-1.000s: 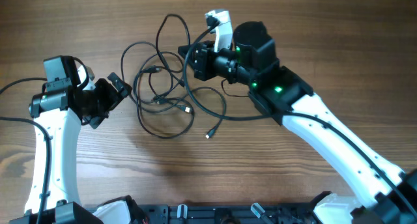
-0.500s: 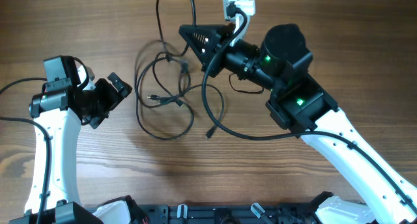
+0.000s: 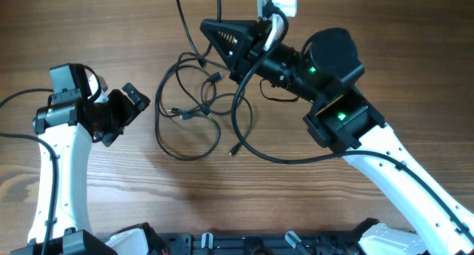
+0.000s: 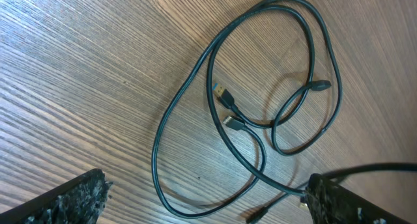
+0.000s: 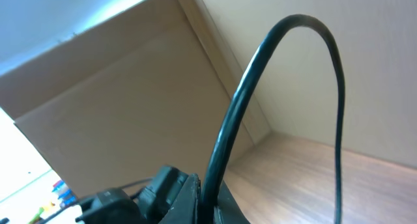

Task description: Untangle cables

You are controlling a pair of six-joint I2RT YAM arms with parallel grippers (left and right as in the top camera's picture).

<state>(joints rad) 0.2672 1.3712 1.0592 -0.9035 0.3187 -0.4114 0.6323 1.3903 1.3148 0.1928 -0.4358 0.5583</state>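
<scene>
Since the earlier overhead frames, the right pincer (image 3: 215, 31) has travelled up and away from the heap, drawing one strand (image 5: 253, 81) with it. The left pincer (image 3: 126, 118) has not shifted.

1. Right pincer: closed on the strand. In its wrist view the strand rises from between the jaws, arcs over and falls away behind.
2. Below and to the left of the right pincer: the remaining cables (image 3: 185, 111) lie in loose overlapping loops on the worktop (image 3: 296, 203). The lifted strand runs back down into them.
3. Left pincer: fully open, holding nothing, just beside the left edge of the loops. Its wrist view looks over them from between its fingers.

Step in hand, as judged: separating one cable from the heap.
- Draw the held strand slowly, directly away from the loops.
- Watch the crossings. If a loop tightens or the whole heap drags along, stop and ease back.
- Bring the left pincer down on a resting loop to anchor it, so that only the held cable slides free.
- Expect the cord to be limp, and plugs may catch on a crossing strand.

Count:
- Pincers: two.
- Plug ends (image 4: 223, 94) in view on the worktop: at least five.
- Cables: at least two. The exact number cannot be told while they overlap.
</scene>
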